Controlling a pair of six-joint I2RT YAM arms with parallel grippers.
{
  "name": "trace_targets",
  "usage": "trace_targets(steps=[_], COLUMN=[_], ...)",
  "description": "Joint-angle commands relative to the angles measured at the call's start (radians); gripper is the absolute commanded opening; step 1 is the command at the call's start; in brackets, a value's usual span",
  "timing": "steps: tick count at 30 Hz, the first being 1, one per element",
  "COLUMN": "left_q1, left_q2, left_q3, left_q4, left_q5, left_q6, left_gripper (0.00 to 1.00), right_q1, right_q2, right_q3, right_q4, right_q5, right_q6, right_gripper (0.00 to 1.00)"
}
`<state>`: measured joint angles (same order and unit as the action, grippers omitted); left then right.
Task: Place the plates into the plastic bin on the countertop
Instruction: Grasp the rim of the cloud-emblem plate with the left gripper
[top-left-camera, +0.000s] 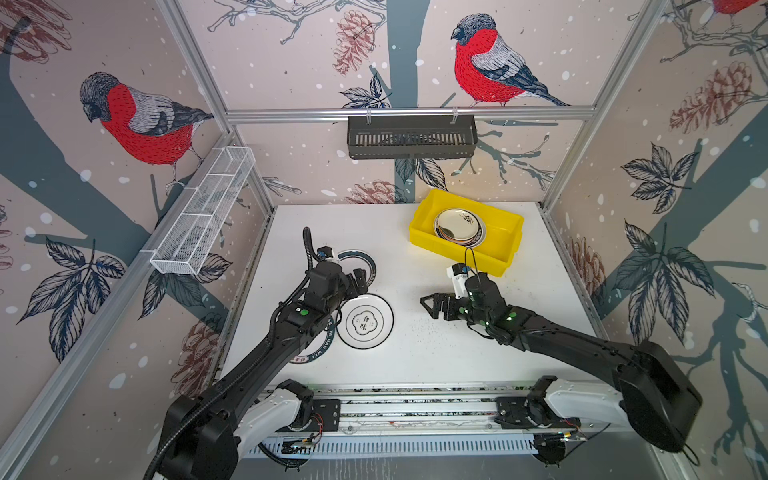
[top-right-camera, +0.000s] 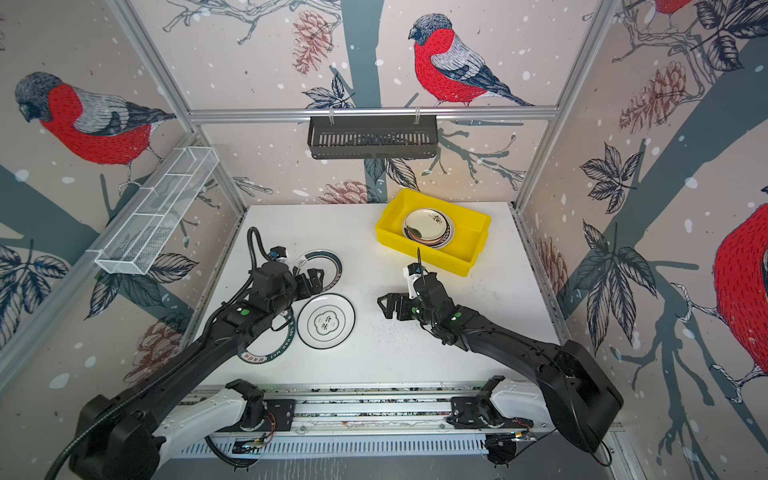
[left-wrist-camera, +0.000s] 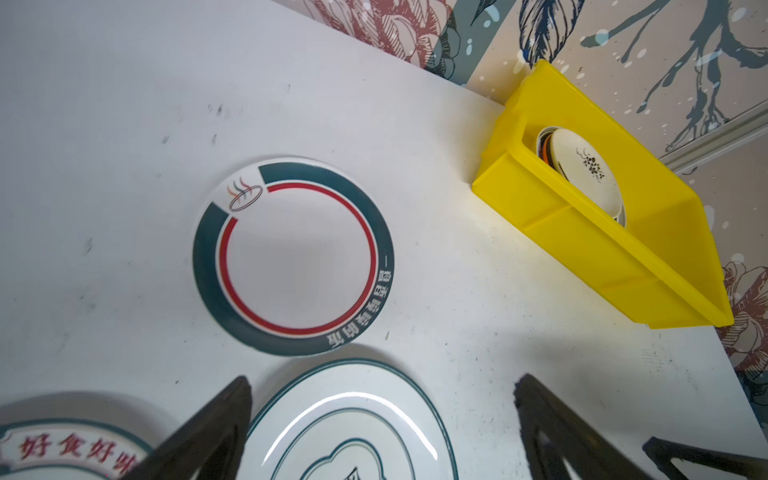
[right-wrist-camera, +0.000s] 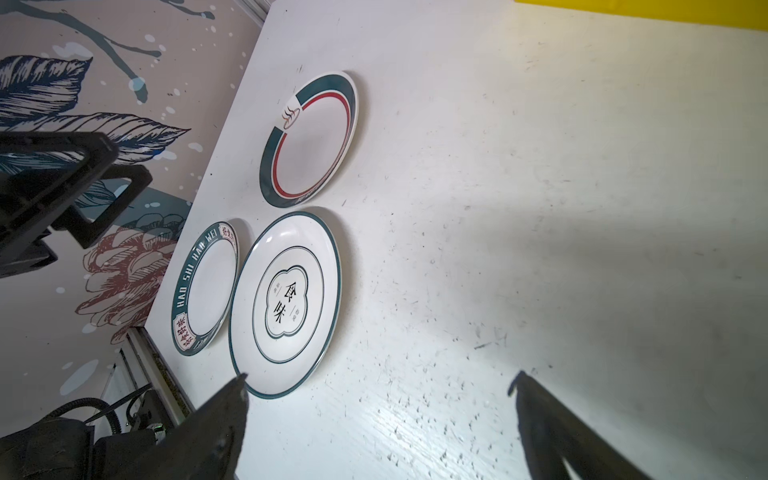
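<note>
Three plates lie on the white countertop (top-left-camera: 436, 353): a teal-and-red ringed plate (top-left-camera: 360, 259) (left-wrist-camera: 295, 257), a white emblem plate (top-left-camera: 365, 321) (right-wrist-camera: 286, 303), and a teal lettered-rim plate (top-right-camera: 270, 355) (right-wrist-camera: 205, 286) partly under my left arm. My left gripper (top-left-camera: 359, 280) (left-wrist-camera: 382, 386) hovers open over the emblem plate's far rim, holding nothing. Open and empty, my right gripper (top-left-camera: 432, 306) (right-wrist-camera: 380, 380) hangs above bare countertop just right of that plate. The yellow plastic bin (top-left-camera: 498, 249) (left-wrist-camera: 582, 232) at the back right holds a stack of plates (top-left-camera: 459, 227).
A black slotted basket (top-left-camera: 411, 137) hangs on the back rail. A white wire mesh rack (top-left-camera: 203, 212) is fixed along the left wall. Patterned walls close in three sides, and the arms' base rail (top-left-camera: 415, 411) runs along the front edge.
</note>
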<state>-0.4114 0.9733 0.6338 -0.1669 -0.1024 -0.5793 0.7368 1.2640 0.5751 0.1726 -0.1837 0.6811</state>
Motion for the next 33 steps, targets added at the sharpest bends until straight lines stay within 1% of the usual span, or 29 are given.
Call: trace_targets(steps=[1,4,7,10,11,18,19,20,21,24,26,29,33], left_q1=[0.014,0.014,0.014,0.005,0.005,-0.001,-0.002,-0.007,-0.009,-0.034,-0.049,-0.095,-0.104], left_q2=[-0.074,-0.162,-0.226,-0.286,-0.302,-0.336,-0.342,-0.348,-0.351,-0.326,-0.299,-0.266,-0.264], left_q3=[-0.032,-0.074,-0.124,-0.180,-0.195,-0.285,-0.299,-0.313,-0.323,-0.312,-0.306,-0.298,-0.330], left_q4=[-0.123,-0.184,-0.224,-0.201,-0.200,-0.198,-0.191,-0.181,-0.177,-0.217,-0.233,-0.262,-0.240], left_q5=[0.037,0.065,0.126,0.189,0.196,0.214,0.215,0.219,0.218,0.150,0.128,0.070,0.062], left_q6=[-0.051,-0.083,-0.099,-0.152,-0.153,-0.275,-0.290,-0.305,-0.318,-0.338,-0.340,-0.359,-0.385], left_gripper=[0.98,0.98,0.98,0.98,0.98,0.97,0.95,0.91,0.89,0.90,0.91,0.92,0.92], right_q1=[0.016,0.030,0.034,0.037,0.039,0.039,0.038,0.039,0.036,0.031,0.030,0.022,0.002], right_q2=[0.056,0.086,0.095,0.086,0.076,0.009,0.001,-0.006,-0.006,-0.048,-0.059,-0.075,-0.113], right_q3=[0.012,0.018,0.019,0.020,0.018,-0.003,-0.003,-0.003,-0.003,0.001,0.009,0.013,-0.002], right_q4=[0.093,0.115,0.128,0.124,0.126,0.103,0.096,0.086,0.076,0.044,0.018,-0.013,-0.027], right_q5=[-0.016,-0.017,-0.016,-0.016,-0.012,0.031,0.037,0.042,0.048,0.058,0.065,0.073,0.076], right_q6=[0.007,0.008,0.006,0.002,0.000,-0.012,-0.015,-0.017,-0.020,-0.033,-0.046,-0.062,-0.061], right_gripper=[1.00,1.00,1.00,1.00,1.00,1.00,1.00,1.00,1.00,1.00,1.00,1.00,1.00])
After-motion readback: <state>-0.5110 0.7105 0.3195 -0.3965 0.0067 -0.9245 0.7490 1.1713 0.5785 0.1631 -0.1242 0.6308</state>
